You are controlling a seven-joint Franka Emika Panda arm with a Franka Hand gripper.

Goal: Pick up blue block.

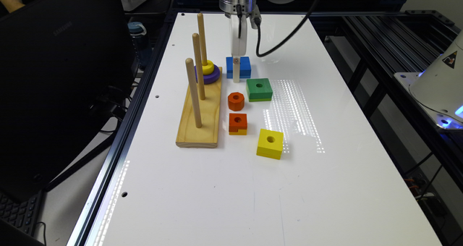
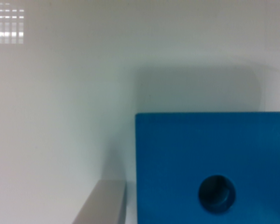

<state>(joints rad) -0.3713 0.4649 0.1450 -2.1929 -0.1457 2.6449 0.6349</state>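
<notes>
Gripper lowered around the blue block, ready to pinch

The bright blue square wooden block (image 1: 238, 67) lies flat on the white table (image 1: 325, 188), hole upward, edges roughly square to the table's sides; being square, it has no clear long axis. The gripper (image 1: 236, 70) has one grey finger (image 2: 102, 203) just beside a block edge with a thin gap, so the jaws look spread, not yet pinching. Near it are a green square block (image 1: 259, 89) and a wooden peg stand (image 1: 200, 110) holding purple and yellow rings

Exterior view high, looking down the table (image 1: 325, 202); wrist view close above blue block (image 2: 177, 154)
</notes>
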